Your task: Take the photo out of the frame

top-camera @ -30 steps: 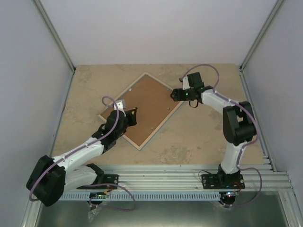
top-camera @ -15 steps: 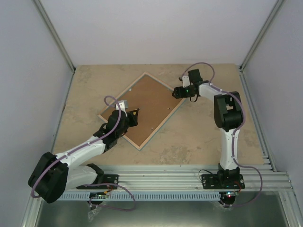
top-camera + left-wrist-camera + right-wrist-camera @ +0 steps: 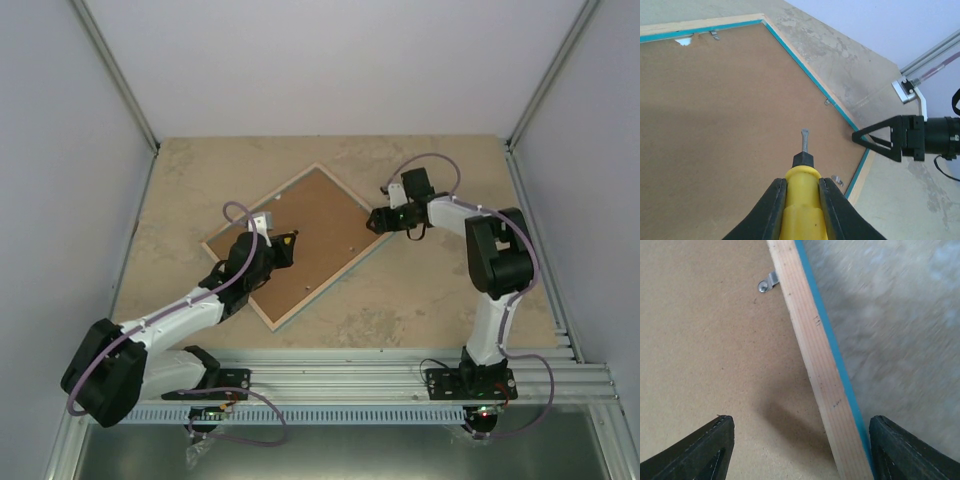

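- Looking down from the top external view, the frame lies face down near the middle of the table. Its pale wood rim is up and the brown backing board fills it. Nothing has been lifted out.
- From the same view, the left jaws hang over the near-left part of the board, closed on a screwdriver, and the right jaws sit at the frame's right corner.
- No view shows the photo. My judgement is that it is still inside the frame, under the board.
- On the left wrist view, the left jaws clamp the screwdriver's yellow handle, with its grey tip pointing out over the board. Whether the tip touches the board cannot be told.
- That view also shows three small metal clips along the turquoise inner edge, and each appears to reach onto the board.
- On the right wrist view, the right jaws stand wide apart and grip nothing. One side is over the board and the other over the table, with the wood rim between them.
- One of the metal clips is fixed at the rim there and overlaps the board's edge.
- Judging from all this, the task is at an early stage. The clips are not yet turned aside and the board is not yet raised, so the photo cannot yet be reached.
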